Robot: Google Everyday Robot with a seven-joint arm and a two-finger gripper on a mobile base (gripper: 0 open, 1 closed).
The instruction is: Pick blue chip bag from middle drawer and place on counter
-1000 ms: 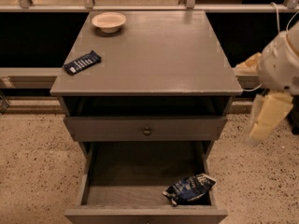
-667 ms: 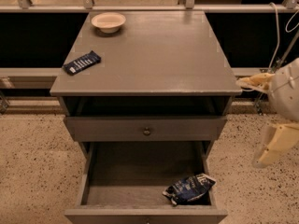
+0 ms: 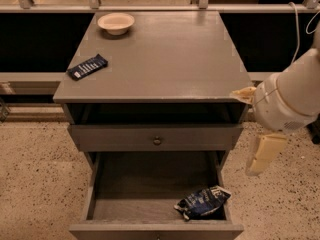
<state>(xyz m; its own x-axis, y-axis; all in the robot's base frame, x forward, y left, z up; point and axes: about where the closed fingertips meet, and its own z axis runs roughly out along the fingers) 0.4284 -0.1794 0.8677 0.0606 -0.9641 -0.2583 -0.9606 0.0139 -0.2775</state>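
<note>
The gripper [image 3: 243, 132] hangs off the cabinet's right side, beside the near right corner of the counter [image 3: 165, 59]. Its jaws are spread wide and hold nothing. By my reading, no step of the task is done yet. The blue chip bag [image 3: 202, 202] lies in the near right corner of the open middle drawer [image 3: 145, 184], below and left of the gripper and apart from it.

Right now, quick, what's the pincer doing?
Pincer: open; it hangs right of the counter. Bag lies in the drawer.
</note>
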